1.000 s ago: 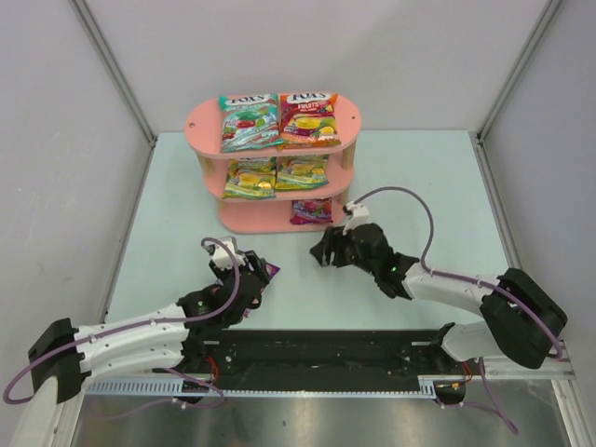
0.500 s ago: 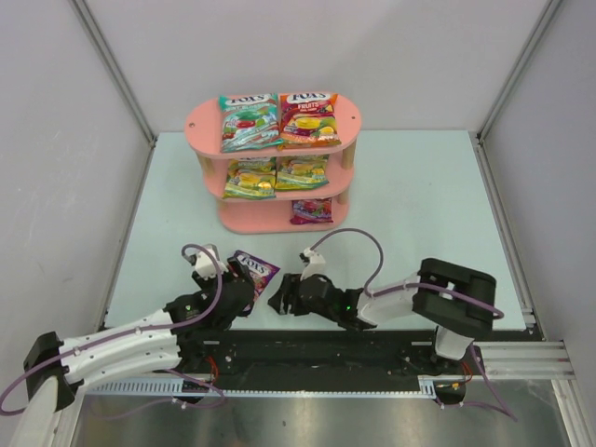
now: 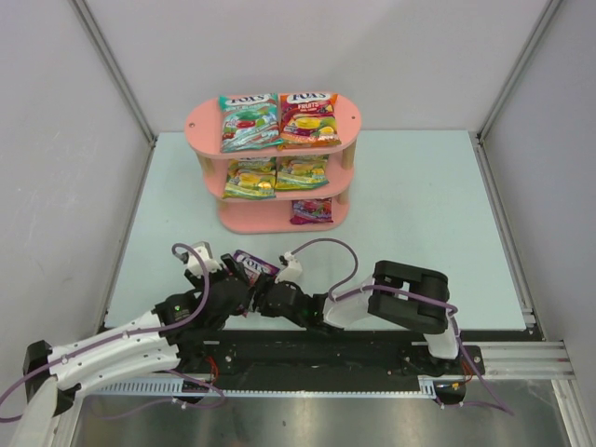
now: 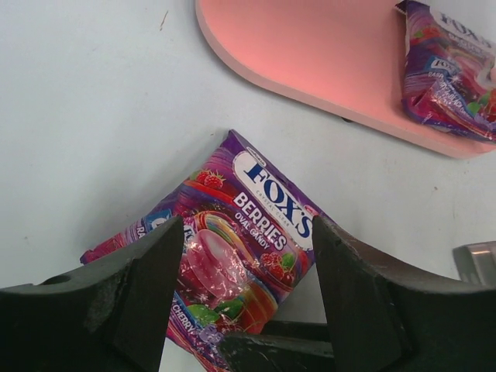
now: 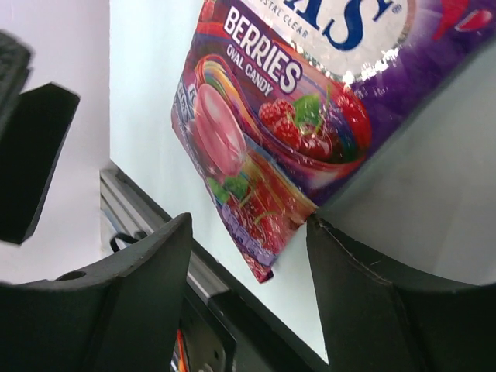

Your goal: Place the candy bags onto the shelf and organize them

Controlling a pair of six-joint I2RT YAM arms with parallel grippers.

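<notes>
The pink shelf (image 3: 349, 121) stands at the back. A teal bag (image 3: 250, 122) and a red-orange bag (image 3: 308, 116) lie on its top board, two yellow-green bags (image 3: 250, 178) on the middle one, and a purple bag (image 3: 311, 210) on the bottom one. A second purple bag (image 3: 253, 264) lies flat on the table near the front. My left gripper (image 3: 235, 279) is open above this bag (image 4: 240, 232). My right gripper (image 3: 264, 298) is open at the bag's near corner (image 5: 263, 132), and one finger (image 5: 372, 279) touches its edge.
The shelf's bottom board (image 4: 325, 54) and its purple bag (image 4: 453, 74) show at the top of the left wrist view. The black rail (image 3: 326, 349) runs along the near edge just in front of both grippers. One left finger (image 5: 31, 155) shows in the right wrist view.
My right gripper has swung from beside the shelf to the near edge, up against the loose purple bag. My left gripper has drawn back toward the near left.
</notes>
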